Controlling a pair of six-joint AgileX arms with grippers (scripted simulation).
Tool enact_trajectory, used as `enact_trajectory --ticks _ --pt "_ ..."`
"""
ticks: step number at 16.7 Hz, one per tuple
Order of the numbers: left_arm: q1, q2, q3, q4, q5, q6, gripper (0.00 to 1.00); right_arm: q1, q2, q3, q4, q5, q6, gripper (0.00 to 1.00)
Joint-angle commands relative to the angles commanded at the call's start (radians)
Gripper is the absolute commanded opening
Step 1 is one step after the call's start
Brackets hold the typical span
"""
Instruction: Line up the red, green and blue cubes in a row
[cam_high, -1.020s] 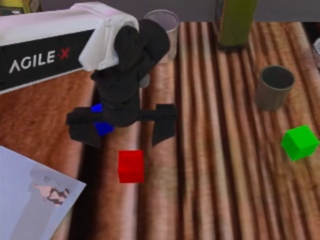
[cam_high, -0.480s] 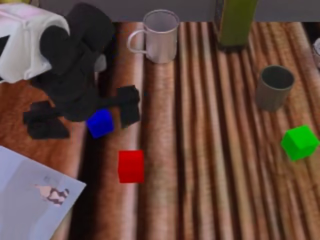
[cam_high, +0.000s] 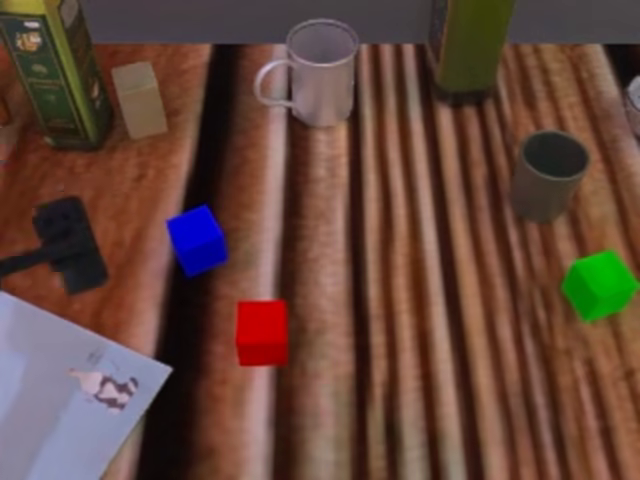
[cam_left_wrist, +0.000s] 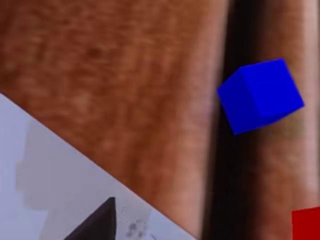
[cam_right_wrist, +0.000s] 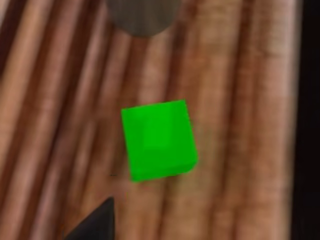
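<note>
A: Where do our cubes lie?
B: Blue cube (cam_high: 197, 239) and red cube (cam_high: 262, 332) left; green cube (cam_high: 600, 285) far right, nearest our right arm.
A: Fingers?
B: We cannot tell.

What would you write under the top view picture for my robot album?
Small blue cube and red cube sit close together on the striped wooden table, with the green cube far off right.
</note>
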Motion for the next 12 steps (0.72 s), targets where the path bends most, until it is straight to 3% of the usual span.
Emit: enact_trajectory --ticks 7,12 --pt "0.169 -0.576 -0.453 0.338 0.013 0.261 1.0 0.048 0.635 0.427 -0.335 0.0 -0.057 1.0" --pt "0.223 -0.822 -0.61 0.502 0.028 0.411 1.0 0.07 0.859 0.631 -0.458 -0.001 -0.081 1.0"
